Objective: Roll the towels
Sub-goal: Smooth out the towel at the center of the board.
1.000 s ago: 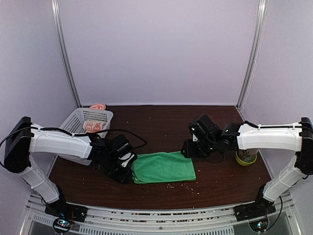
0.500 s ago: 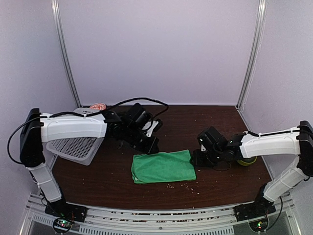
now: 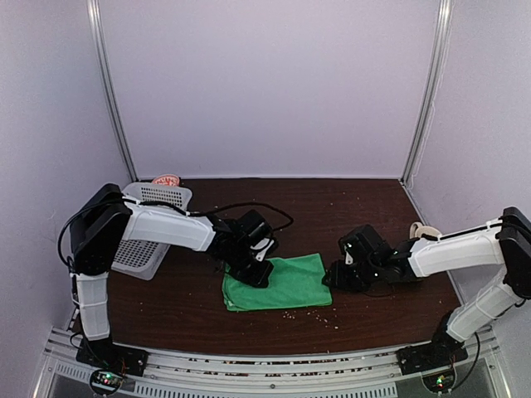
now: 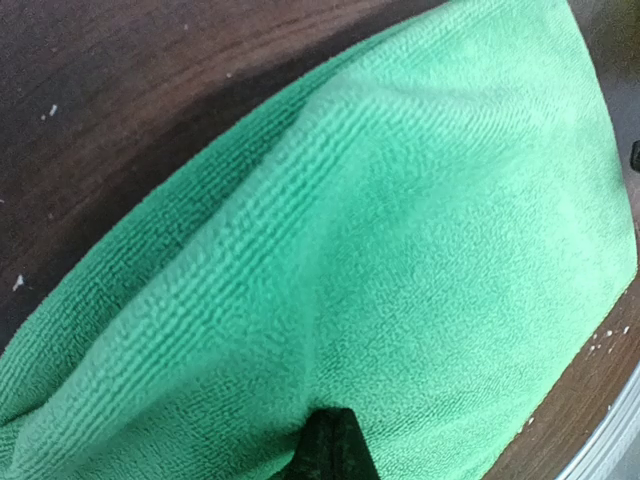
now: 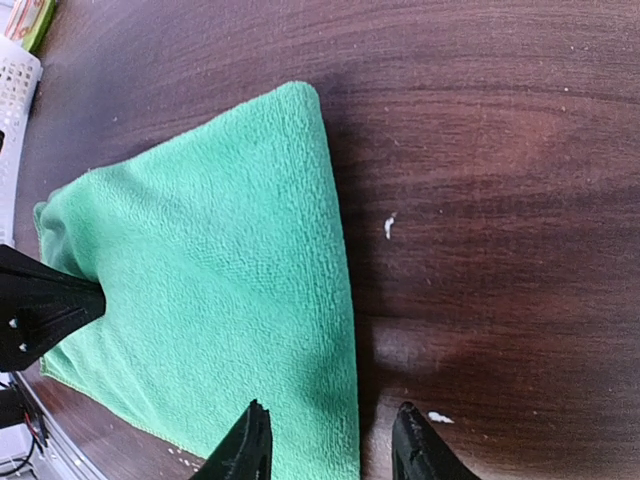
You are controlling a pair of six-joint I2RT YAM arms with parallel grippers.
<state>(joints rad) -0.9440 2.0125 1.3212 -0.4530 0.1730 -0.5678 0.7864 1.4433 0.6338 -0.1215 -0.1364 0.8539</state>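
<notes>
2 tools sit at opposite ends of the green towel [image 3: 286, 282], which lies folded near the front middle of the desk [image 3: 373, 215]. The left tool [image 3: 257, 272] is closed tight, its tip down on the towel's back left corner; whether it pinches cloth I cannot tell. The right tool [image 5: 325, 455] is partly open, straddling the towel's right edge. A white basket [image 3: 141, 249] stands at the left.

The green towel [image 3: 282, 282] lies folded flat at centre, its nine o'clock end puckered into a ridge. At ten o'clock from it, a pinkish packet [image 3: 167, 179] peeks up, mostly hidden.
</notes>
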